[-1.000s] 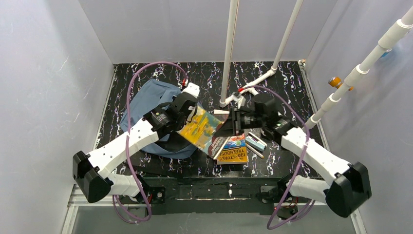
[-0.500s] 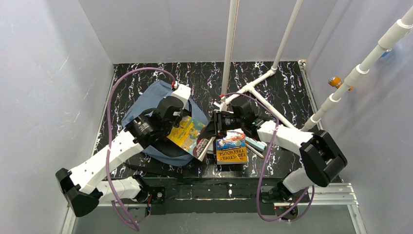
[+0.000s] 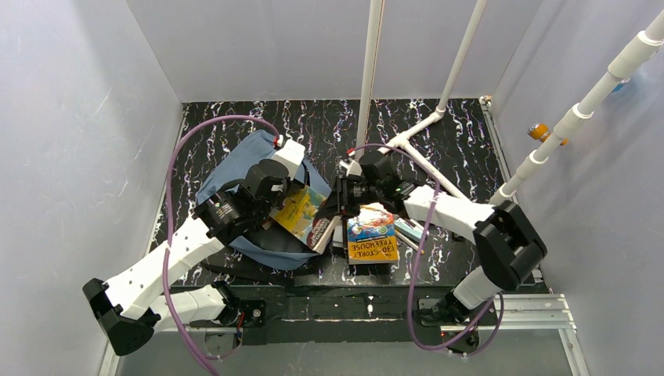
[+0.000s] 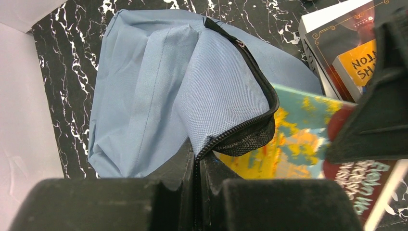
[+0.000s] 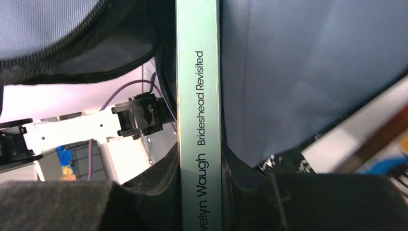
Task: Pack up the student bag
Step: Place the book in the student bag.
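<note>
Nearest the arms' bases, at about 6 o'clock on the black marbled counter (image 3: 329, 117), lies a bright treehouse book (image 3: 373, 236) face up, with a few small pen-like things just beside it at its 3 o'clock; I cannot make them out. Just past it, the right end effector (image 5: 199, 168) comes in from 3 o'clock with its fingers pressed onto the pale green spine of a paperback (image 5: 198, 96), on which I can read "Brideshead Revisited". The paperback's yellow and teal cover tilts toward 9 o'clock, and its leading part sits under the raised lip of the student bag (image 3: 233, 163). The bag is slate blue and lies slumped at about 10 o'clock on the counter, its mouth facing 3 o'clock. The left end effector (image 4: 196, 161) reaches in from 7 o'clock, its fingers squeezed together on the bag's dark zipper edge and holding that edge up off the cover. A dark-covered book (image 4: 332, 45) lies flat beyond the paperback. Farther back, white pipes (image 3: 368, 78) rise from the counter at 12 and 1 o'clock.
</note>
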Available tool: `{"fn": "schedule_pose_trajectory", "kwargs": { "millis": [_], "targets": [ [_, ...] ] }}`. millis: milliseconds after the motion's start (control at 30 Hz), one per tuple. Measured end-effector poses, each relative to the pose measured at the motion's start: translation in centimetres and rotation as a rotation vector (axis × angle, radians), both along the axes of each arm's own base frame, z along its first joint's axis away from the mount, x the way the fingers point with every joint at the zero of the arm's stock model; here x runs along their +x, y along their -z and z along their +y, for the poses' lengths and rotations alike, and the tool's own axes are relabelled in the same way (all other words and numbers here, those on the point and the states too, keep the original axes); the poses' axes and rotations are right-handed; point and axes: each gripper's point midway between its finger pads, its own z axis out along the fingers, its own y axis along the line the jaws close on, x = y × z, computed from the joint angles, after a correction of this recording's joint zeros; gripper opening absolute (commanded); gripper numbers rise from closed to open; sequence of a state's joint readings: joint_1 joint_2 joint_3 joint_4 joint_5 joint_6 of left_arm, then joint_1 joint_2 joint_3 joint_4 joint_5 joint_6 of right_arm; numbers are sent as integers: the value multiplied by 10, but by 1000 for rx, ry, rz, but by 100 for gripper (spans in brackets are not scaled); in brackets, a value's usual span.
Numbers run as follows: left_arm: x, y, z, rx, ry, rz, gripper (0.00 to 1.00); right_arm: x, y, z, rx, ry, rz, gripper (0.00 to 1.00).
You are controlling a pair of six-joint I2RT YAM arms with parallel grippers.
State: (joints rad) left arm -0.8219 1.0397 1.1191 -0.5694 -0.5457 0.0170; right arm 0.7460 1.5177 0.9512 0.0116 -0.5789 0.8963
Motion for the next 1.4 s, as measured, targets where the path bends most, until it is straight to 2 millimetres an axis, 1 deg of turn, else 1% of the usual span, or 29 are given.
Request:
{"fn": "schedule_pose_trajectory", "kwargs": {
  "millis": [100,233,367,467,567,667,767,900,933,1000,1033,1067,1267,1333,1400],
  "targets": [
    [0,1,-2,0,7,6,0,-1,2,23,41,-18,34,1],
    [0,2,-3,-1,14,10,0,-1,-6,56,162,-23,100,1],
    [0,2,-4,-3,15,10,0,8,-14,75,263,1,163,1],
    [0,2,-4,-4,16,11,0,19,-13,81,278,33,146,1],
    [-1,3,-4,-5,15,12,0,35,-2,87,236,69,85,1],
    [-2,4,-4,-4,18,19,0,51,19,86,178,120,27,1],
    [-3,4,-3,-14,13,25,0,62,42,81,125,160,18,1],
    [-5,5,-3,-22,11,32,0,67,68,77,69,182,25,2],
    [-6,5,-3,-23,11,34,0,67,71,77,61,182,24,5],
    [-6,6,-3,-28,11,38,0,69,70,81,62,176,16,11],
    [-6,6,-4,-31,9,38,0,70,67,86,65,169,12,17],
    [-6,6,-4,-33,9,39,0,72,65,91,70,166,8,25],
    [-5,7,-5,-44,-1,44,0,96,47,128,117,179,-35,54],
    [-4,9,-5,-43,-5,50,0,99,45,132,124,174,-52,65],
    [-4,11,-6,-40,-7,54,0,97,48,129,114,169,-58,71]
  ]
}}
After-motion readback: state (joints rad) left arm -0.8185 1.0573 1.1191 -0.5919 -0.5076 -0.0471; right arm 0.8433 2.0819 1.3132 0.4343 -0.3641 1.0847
